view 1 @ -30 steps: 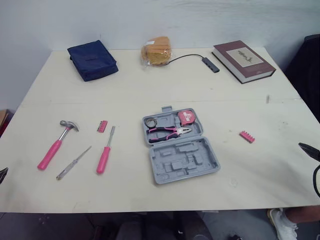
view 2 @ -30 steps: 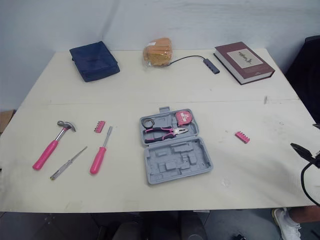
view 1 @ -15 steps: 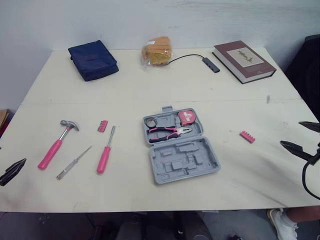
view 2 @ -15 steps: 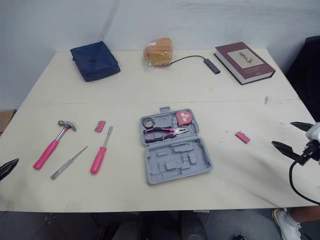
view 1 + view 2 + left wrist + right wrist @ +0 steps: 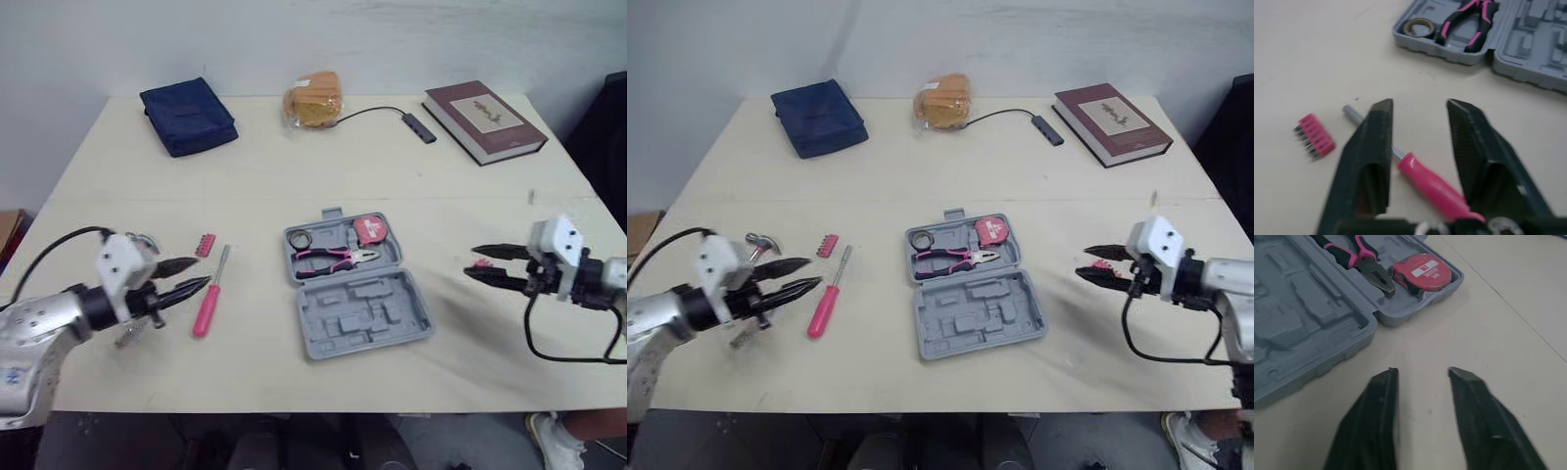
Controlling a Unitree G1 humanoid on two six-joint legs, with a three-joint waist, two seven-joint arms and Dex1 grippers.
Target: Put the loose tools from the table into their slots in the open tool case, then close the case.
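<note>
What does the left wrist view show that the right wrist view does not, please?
Left wrist view: the open left gripper near a pink-handled screwdriver, a pink bit holder beside it, and a tape roll. Right wrist view: the open right gripper over the table, and the red tape measure. Both: the grey tool case with the pliers in it.

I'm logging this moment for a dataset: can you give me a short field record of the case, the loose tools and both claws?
Case: tool case open, mid-table
In case: pliers, tape measure
Loose, left of case: pink screwdriver, bit holder, hammer
Loose, right of case: second bit holder
Left claw: open, at the screwdriver
Right claw: open, at the second bit holder
</note>
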